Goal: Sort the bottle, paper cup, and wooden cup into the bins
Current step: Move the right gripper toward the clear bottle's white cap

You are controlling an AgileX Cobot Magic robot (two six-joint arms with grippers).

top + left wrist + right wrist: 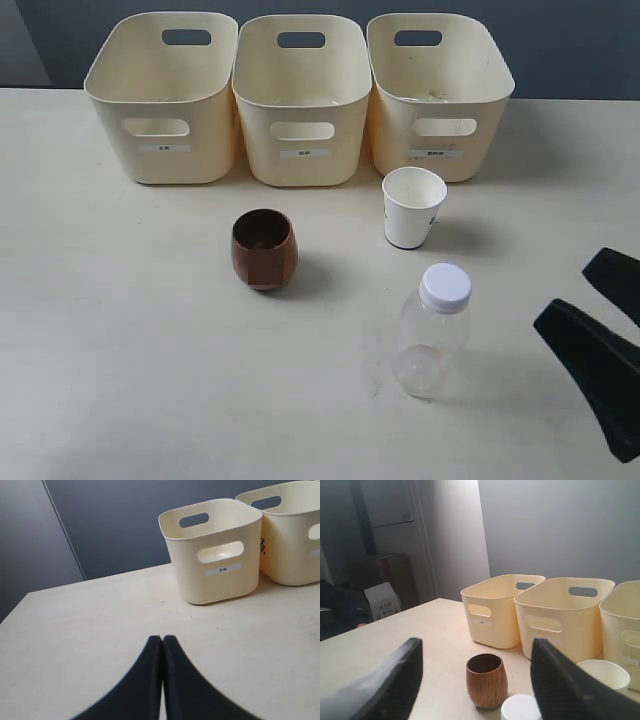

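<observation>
Nothing looks sorted yet: the bottle [432, 330], paper cup [412, 207] and wooden cup [264, 249] all stand upright on the counter [120, 350], and no item shows in the three bins [300, 100] lined along its 12 o'clock edge, though their floors are only partly seen. From the bottle, the paper cup sits toward 12 o'clock, just before the third bin; the wooden cup is toward 10 o'clock. All three placements remain. The right gripper [596, 300], jaws spread wide and holding nothing, is moving and still opening at the bottle's 3 o'clock. The right wrist view lines up the wooden cup and the bottle's cap between those jaws, with the paper cup beyond the right one. Only the left wrist view shows the left gripper [162, 680], jaws pressed together on nothing, facing a bin.
</observation>
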